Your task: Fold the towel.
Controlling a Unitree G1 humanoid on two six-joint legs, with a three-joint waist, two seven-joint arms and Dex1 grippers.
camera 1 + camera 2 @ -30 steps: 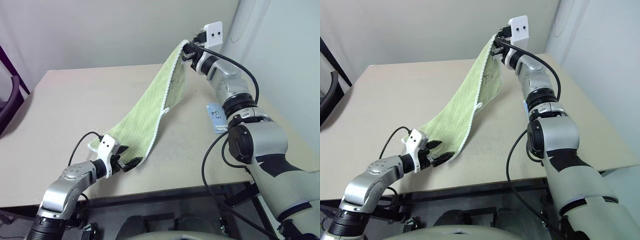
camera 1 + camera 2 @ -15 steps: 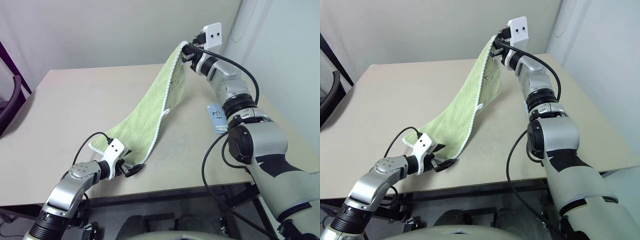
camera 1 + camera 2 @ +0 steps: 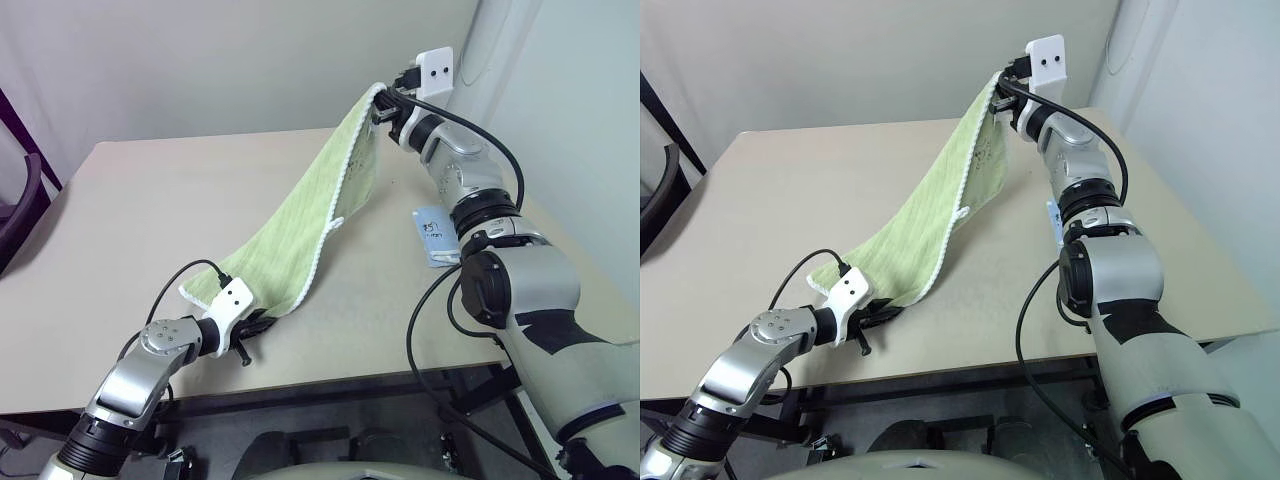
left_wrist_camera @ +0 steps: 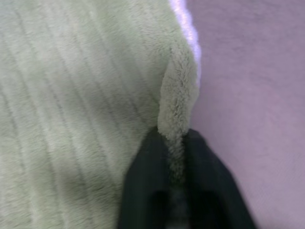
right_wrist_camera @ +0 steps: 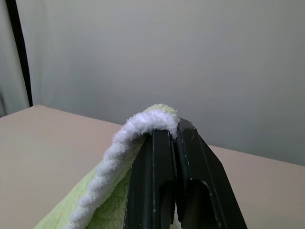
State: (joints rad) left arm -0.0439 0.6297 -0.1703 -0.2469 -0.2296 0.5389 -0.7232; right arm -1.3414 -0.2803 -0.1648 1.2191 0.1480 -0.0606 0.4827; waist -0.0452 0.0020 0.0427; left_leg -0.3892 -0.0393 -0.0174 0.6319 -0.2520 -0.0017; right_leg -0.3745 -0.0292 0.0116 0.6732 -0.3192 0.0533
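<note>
Plain walls stood behind a big tan table point(image 3: 150, 210). On it, the towel point(image 3: 300, 230) stretched from the near edge up into the air. It was not folded yet. Up high, the right gripper point(image 3: 381, 103) pinched one corner. Down low, the left gripper point(image 3: 262, 323) pinched another.

Right arm stretched forward and up, elbow nearly straight, wrist high over the far side; right gripper point(image 3: 384, 103) pinched tight on the towel point(image 3: 300, 215) at its top corner, white edging draped over the fingertips point(image 5: 164, 136). Left arm low and bent, forearm angled forward and inward; left gripper point(image 3: 258, 325) aimed slightly downward, its two black fingers point(image 4: 147, 171) clamped on a fold at the near corner
</note>
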